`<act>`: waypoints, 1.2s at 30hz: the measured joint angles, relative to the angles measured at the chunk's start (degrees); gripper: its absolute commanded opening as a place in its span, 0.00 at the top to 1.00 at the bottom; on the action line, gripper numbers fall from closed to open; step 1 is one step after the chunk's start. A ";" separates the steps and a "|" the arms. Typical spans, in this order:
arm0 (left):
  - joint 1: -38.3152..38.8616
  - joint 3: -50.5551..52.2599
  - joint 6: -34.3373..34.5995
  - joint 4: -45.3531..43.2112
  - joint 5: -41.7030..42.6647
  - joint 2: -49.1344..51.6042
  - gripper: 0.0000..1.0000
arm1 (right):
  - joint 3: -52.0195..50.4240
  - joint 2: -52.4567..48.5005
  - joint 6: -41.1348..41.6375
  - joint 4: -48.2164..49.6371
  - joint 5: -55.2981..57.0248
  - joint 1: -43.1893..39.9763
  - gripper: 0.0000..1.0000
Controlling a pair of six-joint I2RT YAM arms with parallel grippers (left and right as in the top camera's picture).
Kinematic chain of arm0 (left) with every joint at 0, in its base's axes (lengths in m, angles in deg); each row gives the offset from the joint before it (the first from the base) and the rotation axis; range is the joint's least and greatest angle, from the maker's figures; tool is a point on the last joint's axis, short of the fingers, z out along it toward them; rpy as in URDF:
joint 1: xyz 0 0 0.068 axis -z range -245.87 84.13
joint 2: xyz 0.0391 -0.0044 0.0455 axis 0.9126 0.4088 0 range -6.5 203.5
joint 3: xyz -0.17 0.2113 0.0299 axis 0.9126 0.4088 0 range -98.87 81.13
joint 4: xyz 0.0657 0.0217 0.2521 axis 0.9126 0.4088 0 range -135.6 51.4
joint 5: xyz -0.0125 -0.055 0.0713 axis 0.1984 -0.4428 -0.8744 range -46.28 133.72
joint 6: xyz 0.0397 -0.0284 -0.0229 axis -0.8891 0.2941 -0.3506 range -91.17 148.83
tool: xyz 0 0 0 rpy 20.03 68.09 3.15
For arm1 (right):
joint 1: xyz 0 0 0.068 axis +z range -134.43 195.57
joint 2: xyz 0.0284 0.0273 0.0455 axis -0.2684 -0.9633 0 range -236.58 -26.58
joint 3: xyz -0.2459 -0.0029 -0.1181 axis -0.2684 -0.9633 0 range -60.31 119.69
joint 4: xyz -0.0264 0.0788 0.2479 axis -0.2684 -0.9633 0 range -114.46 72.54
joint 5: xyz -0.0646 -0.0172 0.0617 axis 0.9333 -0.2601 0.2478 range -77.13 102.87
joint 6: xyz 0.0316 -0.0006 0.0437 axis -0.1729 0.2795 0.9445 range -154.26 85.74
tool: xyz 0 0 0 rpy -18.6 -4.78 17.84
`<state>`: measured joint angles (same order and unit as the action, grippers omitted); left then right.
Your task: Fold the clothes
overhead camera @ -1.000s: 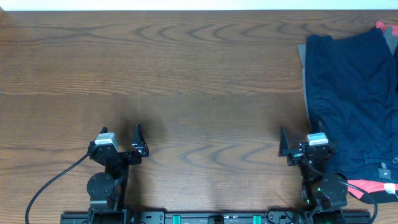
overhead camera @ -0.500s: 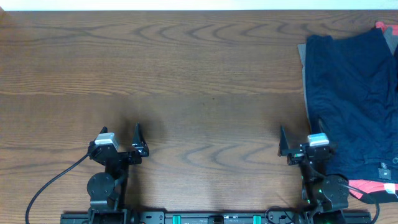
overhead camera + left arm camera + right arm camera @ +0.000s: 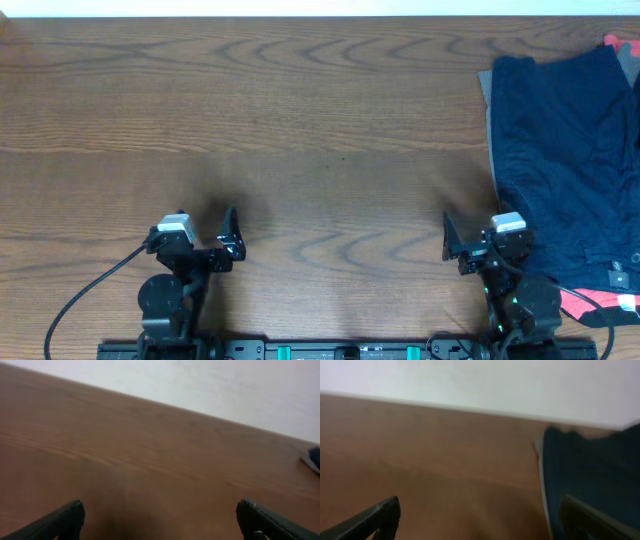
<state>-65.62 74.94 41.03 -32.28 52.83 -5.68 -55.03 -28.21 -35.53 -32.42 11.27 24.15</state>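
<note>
A pile of clothes lies at the table's right edge. On top are dark navy shorts point(image 3: 565, 160) with a small pale label point(image 3: 618, 275). Coral-red fabric point(image 3: 598, 301) shows under them at the front and at the far corner, and a grey edge point(image 3: 485, 90) shows along their left side. My right gripper point(image 3: 478, 230) is open and empty, just left of the pile's front part. The navy fabric point(image 3: 592, 467) fills the right of the right wrist view, beside the open jaws point(image 3: 480, 517). My left gripper point(image 3: 205, 228) is open and empty over bare wood, far from the clothes. Its jaws point(image 3: 160, 520) are wide apart.
The wooden table point(image 3: 320, 120) stretches between the arms and the far edge. A pale wall point(image 3: 225, 385) stands behind the table. A dark corner of the pile point(image 3: 312, 457) shows at the right edge of the left wrist view. Black cables run from both grippers.
Both grippers have shifted slightly. The left one has moved a little right and toward the front. The right one has moved a little left. The clothes have not moved.
</note>
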 measured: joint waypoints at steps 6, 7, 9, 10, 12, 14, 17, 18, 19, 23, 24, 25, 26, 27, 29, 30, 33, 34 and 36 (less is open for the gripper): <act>0.00 -10.95 0.04 8.79 2.12 4.63 0.02 | 9.22 -7.15 1.22 -9.97 1.11 0.00 0.01; 0.00 -13.03 0.04 10.08 2.34 6.21 0.02 | 11.26 -9.31 1.38 -11.69 1.31 0.00 0.01; 0.00 -16.31 0.04 13.11 2.58 9.68 0.02 | 15.02 -13.81 1.70 -15.28 1.51 0.00 0.01; 0.00 -17.86 0.04 14.88 2.62 11.93 0.02 | 16.92 -16.41 1.79 -16.87 1.60 0.00 0.01; 0.00 -20.79 0.02 18.45 2.67 16.79 0.02 | 21.11 -22.25 1.97 -20.61 1.57 0.00 0.01; 0.00 -23.69 0.04 22.62 2.78 21.59 0.02 | 25.42 -28.17 2.12 -24.35 1.20 0.00 0.01; 0.00 -28.94 0.04 28.79 2.80 29.11 0.02 | 32.20 -35.89 2.14 -29.44 0.50 0.00 0.01; 0.00 -30.73 0.04 30.58 2.78 31.23 0.02 | 34.45 -38.25 2.19 -30.49 0.02 0.00 0.01; 0.00 -32.89 0.04 32.65 2.80 33.70 0.02 | 36.39 -40.17 2.38 -30.93 -0.63 0.00 0.01; 0.00 -39.06 0.04 35.43 2.82 40.57 0.02 | 40.92 -44.83 4.11 -30.88 -5.25 0.00 0.01; 0.00 -39.78 0.04 35.39 2.84 41.68 0.02 | 41.18 -45.51 4.68 -30.95 -5.66 0.00 0.01; 0.00 -40.15 0.04 35.41 2.97 42.58 0.02 | 41.20 -45.90 5.35 -31.30 -5.57 0.00 0.01; 0.00 -40.19 0.04 35.50 2.99 43.32 0.02 | 41.22 -46.69 7.45 -32.54 -3.93 0.00 0.01; 0.00 -40.19 0.04 35.76 3.02 43.82 0.02 | 41.29 -47.36 9.97 -34.14 -1.51 -0.02 0.01; 0.00 -40.19 0.04 36.00 3.04 44.83 0.02 | 41.40 -49.62 16.98 -39.60 6.27 -0.52 0.02; 0.00 -40.19 0.04 36.09 3.04 45.07 0.02 | 41.40 -50.66 19.74 -41.79 9.42 -0.76 0.03; 0.00 -40.19 0.04 36.35 3.13 45.24 0.02 | 41.38 -54.69 28.48 -46.84 18.21 -2.51 0.07; 0.00 -40.19 0.04 36.35 3.19 45.24 0.02 | 41.38 -56.28 30.71 -47.23 20.39 -3.32 0.10; 0.00 -40.19 0.04 36.37 3.23 45.27 0.02 | 41.38 -59.17 33.68 -47.50 23.26 -4.26 0.13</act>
<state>-65.62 34.74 41.08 4.09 56.06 39.58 -13.65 -87.37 -1.85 -79.92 34.52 19.89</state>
